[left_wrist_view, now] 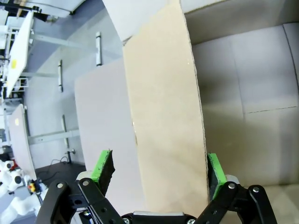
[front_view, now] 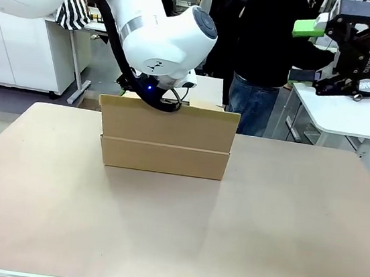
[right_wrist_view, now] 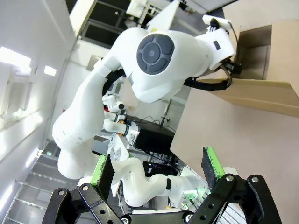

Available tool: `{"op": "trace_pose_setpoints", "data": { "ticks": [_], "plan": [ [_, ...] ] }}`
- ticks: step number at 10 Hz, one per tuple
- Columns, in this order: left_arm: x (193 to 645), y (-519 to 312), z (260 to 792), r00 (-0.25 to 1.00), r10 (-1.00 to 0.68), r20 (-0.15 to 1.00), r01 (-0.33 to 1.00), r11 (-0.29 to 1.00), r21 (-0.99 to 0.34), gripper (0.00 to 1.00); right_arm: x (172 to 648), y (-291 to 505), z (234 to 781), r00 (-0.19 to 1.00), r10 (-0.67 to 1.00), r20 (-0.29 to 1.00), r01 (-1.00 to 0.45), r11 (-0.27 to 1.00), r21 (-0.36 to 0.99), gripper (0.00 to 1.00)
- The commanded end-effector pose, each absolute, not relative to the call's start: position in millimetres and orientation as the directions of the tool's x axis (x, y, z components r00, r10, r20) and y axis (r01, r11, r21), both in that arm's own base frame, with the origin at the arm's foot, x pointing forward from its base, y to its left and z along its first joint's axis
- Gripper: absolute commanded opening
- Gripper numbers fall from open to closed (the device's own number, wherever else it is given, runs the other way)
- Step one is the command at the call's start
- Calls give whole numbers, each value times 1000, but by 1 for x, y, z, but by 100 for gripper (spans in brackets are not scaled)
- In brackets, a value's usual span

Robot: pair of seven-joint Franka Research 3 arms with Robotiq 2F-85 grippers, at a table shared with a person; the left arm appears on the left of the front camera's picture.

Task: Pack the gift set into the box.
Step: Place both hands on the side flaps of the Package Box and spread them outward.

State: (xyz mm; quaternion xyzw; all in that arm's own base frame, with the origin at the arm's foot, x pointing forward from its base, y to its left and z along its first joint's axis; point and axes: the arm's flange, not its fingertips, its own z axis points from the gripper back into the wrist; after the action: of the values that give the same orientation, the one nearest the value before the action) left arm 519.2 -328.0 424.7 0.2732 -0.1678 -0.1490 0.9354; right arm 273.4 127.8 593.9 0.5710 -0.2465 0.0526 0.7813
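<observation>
The box (front_view: 164, 139), a brown cardboard carton, stands at the far edge of the table, a little left of centre, with its near flap raised. My left arm (front_view: 164, 34) reaches down over its top, and the wrist dips behind that flap. In the left wrist view my left gripper (left_wrist_view: 159, 172) is open, its green pads on either side of an upright cardboard flap (left_wrist_view: 163, 107), with the box's bare inside (left_wrist_view: 247, 93) beyond. My right gripper (front_view: 305, 52) hangs high at the right, open and holding nothing; it is seen again as the right gripper (right_wrist_view: 158, 168). The gift set is out of view.
A person (front_view: 263, 53) in a dark top and jeans stands behind the box at the far side. A white side table (front_view: 350, 115) sits under my right gripper. The tan table top (front_view: 173, 232) spreads wide in front of the box.
</observation>
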Motion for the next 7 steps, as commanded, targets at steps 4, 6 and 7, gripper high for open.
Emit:
{"op": "trace_pose_setpoints", "data": {
  "ticks": [4, 6, 7],
  "plan": [
    [515, -317, 453, 873, -417, 251, 171, 745, 644, 100, 277, 132, 593, 864, -204, 460, -385, 322, 865, 100],
    [515, -311, 468, 865, -427, 263, 161, 734, 660, 100, 277, 132, 593, 864, -204, 460, -385, 322, 865, 100],
    [515, -307, 475, 865, -426, 264, 162, 736, 657, 100, 277, 132, 593, 864, -204, 460, -385, 322, 865, 100]
  ]
}}
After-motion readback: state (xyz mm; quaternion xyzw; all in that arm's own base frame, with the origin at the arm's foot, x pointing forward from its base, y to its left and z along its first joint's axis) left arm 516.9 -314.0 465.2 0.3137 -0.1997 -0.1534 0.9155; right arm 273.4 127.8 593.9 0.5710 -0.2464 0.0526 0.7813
